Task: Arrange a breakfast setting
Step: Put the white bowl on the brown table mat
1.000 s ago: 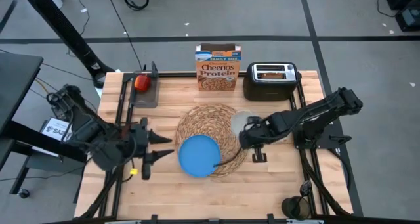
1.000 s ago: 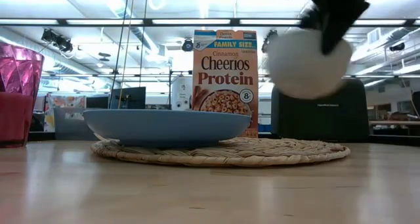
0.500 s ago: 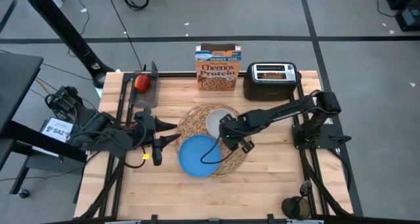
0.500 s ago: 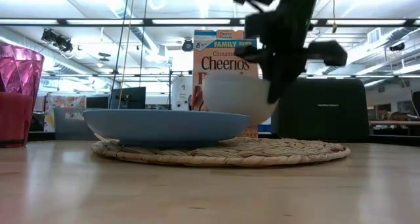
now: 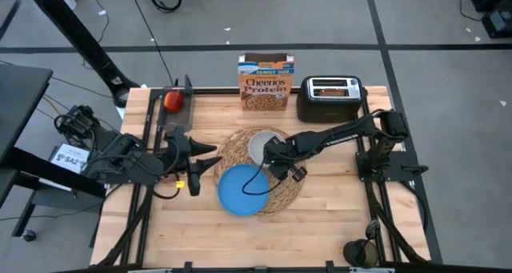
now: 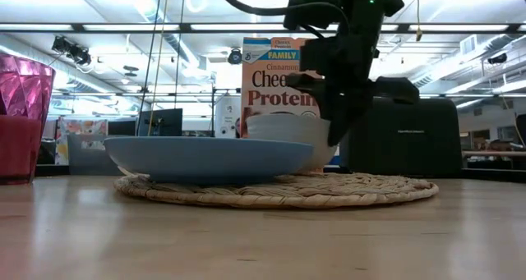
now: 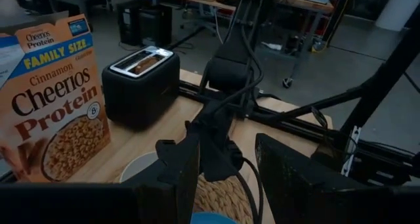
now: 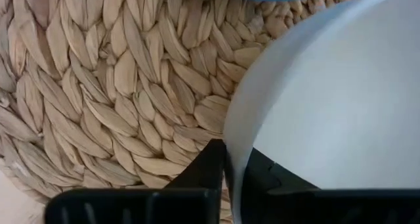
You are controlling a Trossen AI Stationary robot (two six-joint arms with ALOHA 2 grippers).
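Right gripper [image 5: 272, 157] is over the far half of the woven placemat [image 5: 290, 194], fingers pinching the rim of the white bowl [image 5: 258, 146]. In the right wrist view the two fingertips sit one inside and one outside the bowl wall [image 8: 262, 112], jaws nearly together with only the rim between them, so it's grasping the bowl, not let go yet.

In the low view the bowl [image 6: 288, 140] is down at mat level, just behind the blue plate [image 6: 209, 158], apparently resting on the weave or a hair off it.

Key relation: the bowl lies on the far side of the plate [image 5: 242, 189], both on the mat, close but apart from above. Judgement: next is to part the jaws and lift straight up; any sideways pull towards the plate risks tipping the bowl or knocking the plate rim.

Left gripper [image 5: 200, 162] waits just left of the mat, jaws partly apart, holding nothing.
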